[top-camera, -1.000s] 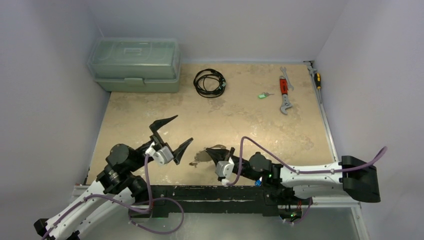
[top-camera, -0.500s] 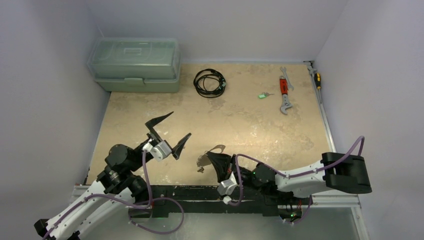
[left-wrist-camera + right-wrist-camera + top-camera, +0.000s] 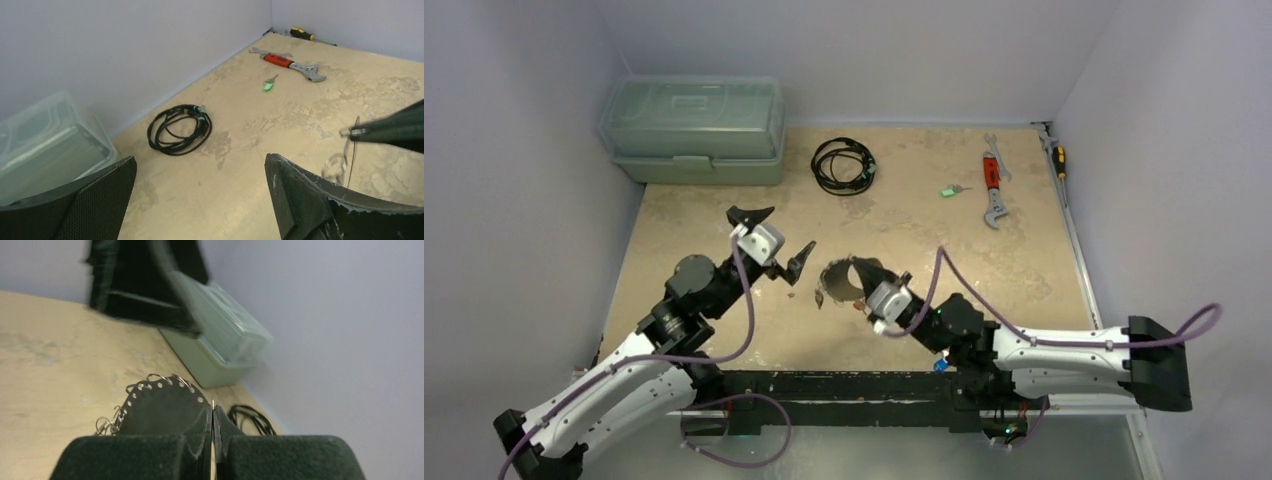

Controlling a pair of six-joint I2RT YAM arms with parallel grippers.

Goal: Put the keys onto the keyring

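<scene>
One keyring (image 3: 826, 278) between right jaws

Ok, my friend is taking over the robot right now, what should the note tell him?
Left end effector: open, empty, in the air beside the keyring.
Right end effector: shut on the keyring, holding it up.
Done: a few keys seem to hang on it.
Left: the green key lies loose near the wrench; fetch it and thread it on.
</scene>
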